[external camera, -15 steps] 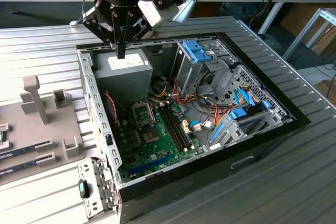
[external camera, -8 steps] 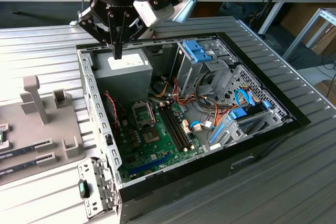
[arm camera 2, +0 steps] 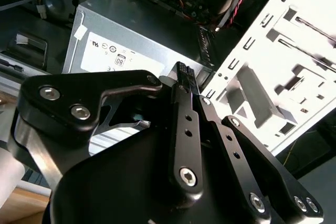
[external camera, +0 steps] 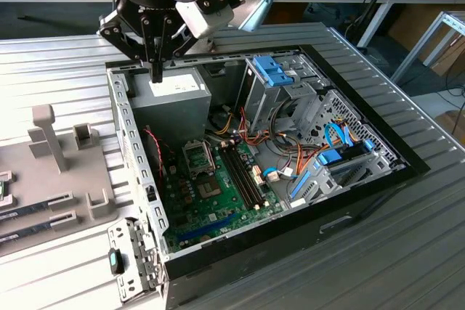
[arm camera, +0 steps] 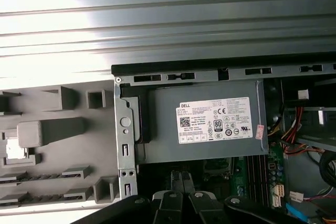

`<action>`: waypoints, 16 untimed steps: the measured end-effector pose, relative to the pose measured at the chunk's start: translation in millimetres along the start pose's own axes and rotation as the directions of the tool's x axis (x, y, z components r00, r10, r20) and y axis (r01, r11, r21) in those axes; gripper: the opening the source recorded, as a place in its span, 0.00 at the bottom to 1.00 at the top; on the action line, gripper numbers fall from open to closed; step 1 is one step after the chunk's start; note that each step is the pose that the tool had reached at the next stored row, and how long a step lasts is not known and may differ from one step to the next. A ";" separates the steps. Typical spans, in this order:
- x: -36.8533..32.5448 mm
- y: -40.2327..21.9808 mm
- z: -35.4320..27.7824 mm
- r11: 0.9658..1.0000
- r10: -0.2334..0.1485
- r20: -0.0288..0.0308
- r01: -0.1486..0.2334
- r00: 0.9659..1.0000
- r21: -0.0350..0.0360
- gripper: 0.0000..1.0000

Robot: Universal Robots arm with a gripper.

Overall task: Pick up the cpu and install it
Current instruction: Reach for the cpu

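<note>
My gripper [external camera: 155, 75] hangs over the back left corner of the open computer case [external camera: 138, 179], just above the grey power-supply box [external camera: 171, 96]. Its fingers [arm camera 2: 184, 77] are pressed together with nothing between them, and they also appear in the first wrist view [arm camera: 182, 195]. The open cpu socket [external camera: 197, 156] sits on the green motherboard [external camera: 218, 197], in front of the power supply. A small pale square piece [arm camera: 16, 152], possibly the cpu, lies in the grey fixture tray [arm camera: 63, 129] outside the case.
The fixture tray [external camera: 65, 179] on the exterior view's left has an upright post [external camera: 43, 136] and two memory sticks [external camera: 36, 215]. Blue drive brackets [external camera: 272, 69] and cable bundles [external camera: 254, 136] fill the case's right side. Ribbed metal tabletop [external camera: 407, 237] surrounds the case.
</note>
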State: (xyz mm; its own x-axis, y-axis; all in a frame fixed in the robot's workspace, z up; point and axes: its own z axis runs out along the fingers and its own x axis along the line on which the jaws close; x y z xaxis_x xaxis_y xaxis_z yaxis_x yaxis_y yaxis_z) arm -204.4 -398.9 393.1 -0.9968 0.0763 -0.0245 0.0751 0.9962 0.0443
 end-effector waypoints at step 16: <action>13.2 -1.0 -0.1 1.000 0.000 0.000 0.000 1.000 0.000 0.11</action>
State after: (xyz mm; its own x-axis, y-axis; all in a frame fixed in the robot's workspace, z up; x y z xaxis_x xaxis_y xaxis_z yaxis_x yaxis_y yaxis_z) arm -217.6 -398.9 392.8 -0.9968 0.0762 -0.0245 0.0751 0.9962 0.0444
